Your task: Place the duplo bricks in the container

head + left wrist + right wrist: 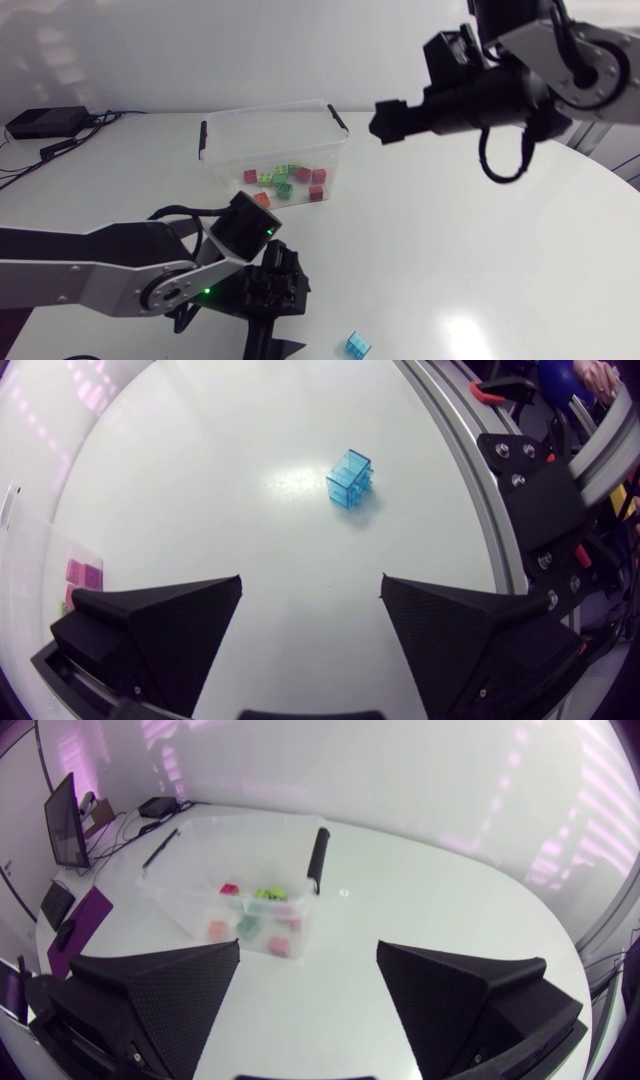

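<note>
A clear plastic container with black handles stands at the back middle of the table and holds several red, pink and green duplo bricks. One translucent blue brick lies near the table's front edge. My left gripper hangs open just left of it. In the left wrist view the blue brick lies ahead of the open left gripper, apart from both fingers. My right gripper hovers high, to the right of the container. It is open and empty, with the container below and ahead.
A black box with cables lies at the far left of the table. The table's curved front edge runs close in front of the blue brick. The container's wall shows at the left edge of the left wrist view.
</note>
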Robot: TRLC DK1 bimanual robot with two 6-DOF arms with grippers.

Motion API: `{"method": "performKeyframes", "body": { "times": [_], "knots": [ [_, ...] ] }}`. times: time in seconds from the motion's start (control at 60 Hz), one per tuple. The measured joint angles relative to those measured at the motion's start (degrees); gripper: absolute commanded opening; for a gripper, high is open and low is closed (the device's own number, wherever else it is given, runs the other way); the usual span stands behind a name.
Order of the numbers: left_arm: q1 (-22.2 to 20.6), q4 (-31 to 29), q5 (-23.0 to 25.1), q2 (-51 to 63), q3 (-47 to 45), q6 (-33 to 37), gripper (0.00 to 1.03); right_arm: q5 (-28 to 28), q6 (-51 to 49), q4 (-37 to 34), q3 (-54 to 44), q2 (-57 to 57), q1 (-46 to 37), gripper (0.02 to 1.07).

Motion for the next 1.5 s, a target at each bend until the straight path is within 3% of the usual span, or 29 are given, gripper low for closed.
{"method": "performKeyframes", "body": {
  "times": [0.15, 0.3, 0.567, 0.783, 0.9, 1.167, 1.2, 1.217, 1.5],
  "knots": [
    [-3.23, -0.74, -0.33, 4.22, 4.15, 0.20, 0.96, -3.02, -1.60, 0.11, -11.41, -5.68, -3.61, 1.02],
    [-5.68, -5.95, -1.14, 8.41, 10.27, 1.55, 0.94, -5.40, -2.32, 0.11, -17.88, -10.45, -6.78, 1.02],
    [-9.77, -17.59, -3.23, 14.56, 20.37, 3.58, 0.94, -8.28, -3.32, 0.11, -22.51, -15.67, -10.21, 1.02],
    [-13.18, -23.28, -4.70, 20.65, 26.16, 4.24, 0.90, -9.77, -3.96, -0.37, -23.43, -18.56, -12.66, 1.02],
    [-13.68, -26.47, -5.51, 23.32, 29.62, 4.22, 0.82, -10.47, -4.94, -1.05, -24.22, -19.87, -13.90, 1.02],
    [-15.78, -29.11, -8.81, 27.98, 36.15, 3.26, 0.46, -11.67, -6.27, -1.79, -25.14, -21.20, -16.02, 1.02],
    [-16.41, -29.27, -8.98, 28.61, 36.65, 2.91, 0.39, -11.67, -6.34, -1.88, -25.16, -21.29, -16.22, 1.02],
    [-16.68, -29.38, -9.05, 28.89, 36.83, 2.84, 0.18, -11.69, -6.45, -1.92, -25.18, -21.35, -16.37, 1.02],
    [-18.10, -32.02, -12.28, 29.46, 37.62, 1.42, 0.16, -13.16, -8.00, -4.28, -25.18, -23.50, -19.52, 1.02]
  ]
}}
